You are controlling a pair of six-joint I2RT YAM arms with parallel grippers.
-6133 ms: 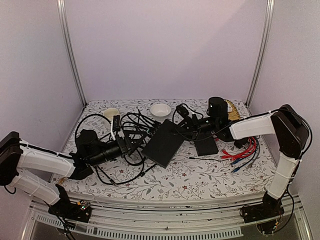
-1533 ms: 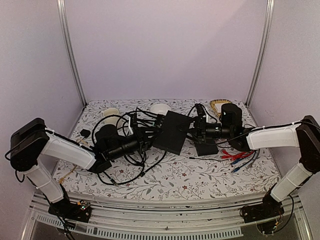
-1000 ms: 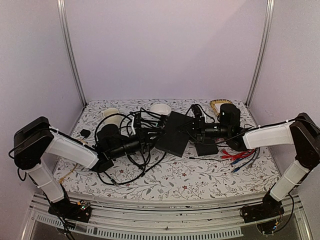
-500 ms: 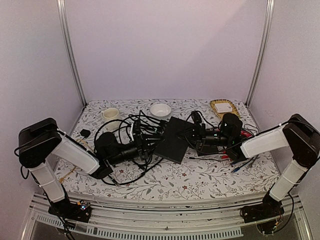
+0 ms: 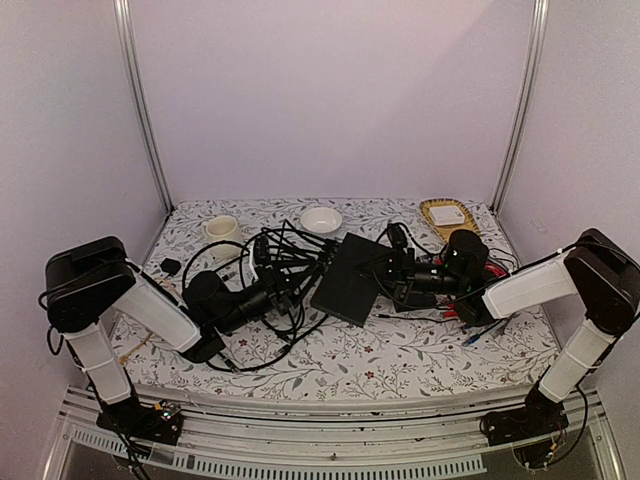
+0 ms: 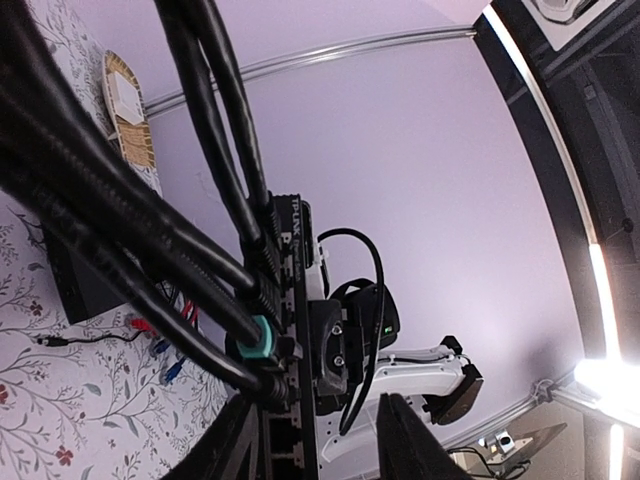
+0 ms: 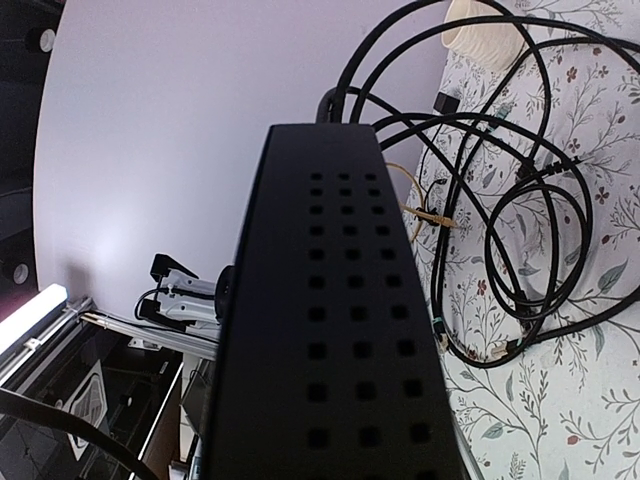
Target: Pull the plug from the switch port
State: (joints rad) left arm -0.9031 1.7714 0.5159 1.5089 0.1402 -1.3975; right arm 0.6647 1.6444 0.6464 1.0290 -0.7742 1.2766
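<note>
The switch (image 5: 350, 282) is a flat black box held on edge above the table. My right gripper (image 5: 392, 268) is shut on its right end, and its vented side (image 7: 330, 330) fills the right wrist view and hides those fingers. Several black cables run into the port edge (image 6: 297, 300); one plug has a teal boot (image 6: 257, 343). My left gripper (image 5: 297, 283) sits at that port edge. Its jaws (image 6: 318, 450) stand open either side of the lower, empty ports, holding nothing. The right gripper's pad (image 6: 335, 355) presses on the switch's far face.
A tangle of black cables (image 5: 270, 260) lies left of the switch. A mug (image 5: 220, 228), a white bowl (image 5: 321, 218) and a wicker tray (image 5: 447, 214) stand along the back. A second black box (image 6: 85, 280) and red and blue leads (image 5: 470, 325) lie under the right arm.
My left gripper's jaws have partly closed and the arm has drawn slightly back to the left. The right gripper keeps its hold on the switch, which has shifted little.
</note>
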